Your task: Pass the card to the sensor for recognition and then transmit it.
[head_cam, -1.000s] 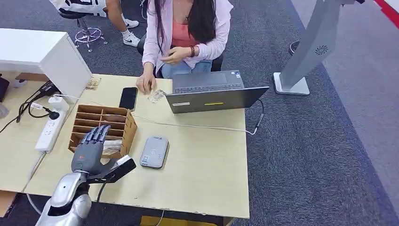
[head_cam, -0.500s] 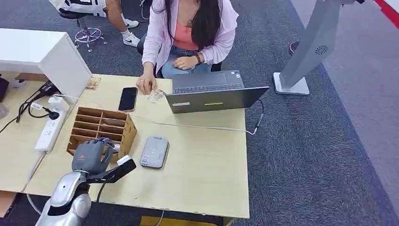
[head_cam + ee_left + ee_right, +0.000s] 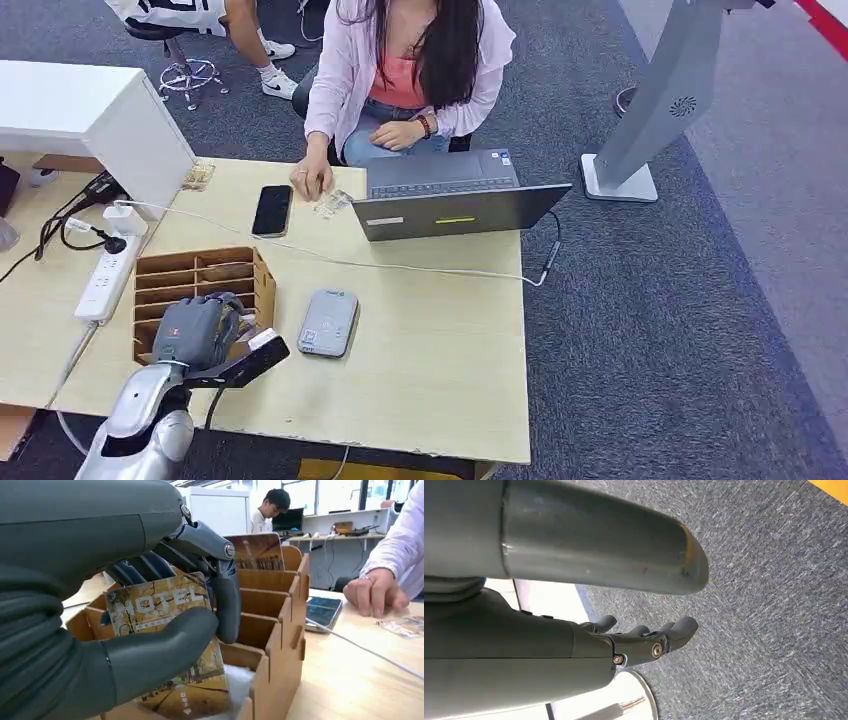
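My left hand (image 3: 195, 332) is curled over the near end of the wooden slotted card box (image 3: 200, 270) at the table's front left. In the left wrist view the left hand (image 3: 75, 645) pinches a brown "HOTEL" card (image 3: 165, 605) between thumb and fingers, the card's lower end still in a slot of the box (image 3: 280, 625). The grey card sensor (image 3: 328, 322) lies flat on the table just right of the box. My right hand (image 3: 644, 640) hangs over grey carpet, fingers loosely apart, holding nothing.
A person sits at the far side, one hand (image 3: 310, 180) on the table beside loose cards (image 3: 333, 203). An open laptop (image 3: 455, 205), a black phone (image 3: 272, 210) and a thin cable (image 3: 420, 268) lie beyond the sensor. A power strip (image 3: 105, 280) lies to the left. Another card (image 3: 255, 550) stands in a far slot.
My left hand's fingers, stretched out over the box a second ago, have curled down onto the card. The box has turned and slid nearer to me.
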Robot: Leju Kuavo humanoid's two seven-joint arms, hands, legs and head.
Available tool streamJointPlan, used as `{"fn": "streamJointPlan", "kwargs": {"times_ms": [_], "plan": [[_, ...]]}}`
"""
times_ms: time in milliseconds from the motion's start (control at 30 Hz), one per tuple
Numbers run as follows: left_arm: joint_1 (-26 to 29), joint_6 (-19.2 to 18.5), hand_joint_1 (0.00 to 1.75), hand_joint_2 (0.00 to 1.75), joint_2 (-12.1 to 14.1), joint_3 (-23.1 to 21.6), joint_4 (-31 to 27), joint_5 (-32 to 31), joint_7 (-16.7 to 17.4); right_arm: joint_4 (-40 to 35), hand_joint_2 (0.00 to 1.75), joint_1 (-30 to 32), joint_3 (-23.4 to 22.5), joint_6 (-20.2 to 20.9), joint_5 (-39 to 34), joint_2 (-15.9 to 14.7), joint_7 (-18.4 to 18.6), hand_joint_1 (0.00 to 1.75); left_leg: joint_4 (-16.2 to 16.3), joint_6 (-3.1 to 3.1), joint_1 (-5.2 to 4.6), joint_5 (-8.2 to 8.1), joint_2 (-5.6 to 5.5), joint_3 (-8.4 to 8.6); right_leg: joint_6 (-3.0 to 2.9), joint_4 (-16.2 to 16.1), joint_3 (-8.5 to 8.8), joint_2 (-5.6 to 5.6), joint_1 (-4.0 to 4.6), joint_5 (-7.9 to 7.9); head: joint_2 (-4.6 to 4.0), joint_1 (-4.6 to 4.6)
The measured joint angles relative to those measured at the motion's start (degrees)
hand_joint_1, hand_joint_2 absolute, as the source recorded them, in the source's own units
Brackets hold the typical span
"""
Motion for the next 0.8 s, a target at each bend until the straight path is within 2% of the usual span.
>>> {"fn": "streamJointPlan", "kwargs": {"times_ms": [333, 600, 800], "plan": [[-7.0, -1.7, 1.75, 1.75, 1.9, 0.0, -1.5, 2.0, 0.0, 0.0, 0.0, -0.1, -0.9, -0.2, 0.7, 0.0, -0.6, 0.0, 0.0, -0.04, 0.0, 0.05, -0.01, 0.0, 0.0, 0.0, 0.01, -0.01, 0.01, 0.02, 0.0, -0.02], [-9.0, -2.4, 1.75, 1.75, 2.8, 0.0, -3.2, 2.6, -0.1, 0.0, 0.0, -0.2, -1.0, -0.5, 0.7, 0.0, -0.9, 0.0, 0.0, -0.04, 0.0, 0.04, 0.0, -0.01, 0.0, 0.0, -0.01, 0.0, 0.01, 0.02, 0.0, 0.0], [-12.9, -3.8, 1.75, 1.75, 3.8, 0.0, -4.6, 4.3, 0.3, 0.0, 0.0, -0.2, -1.5, -0.6, 1.2, 0.0, -0.9, 0.0, 0.0, -0.04, 0.0, 0.06, -0.01, 0.0, -0.02, 0.0, 0.0, -0.01, 0.01, 0.04, 0.0, 0.0]]}}
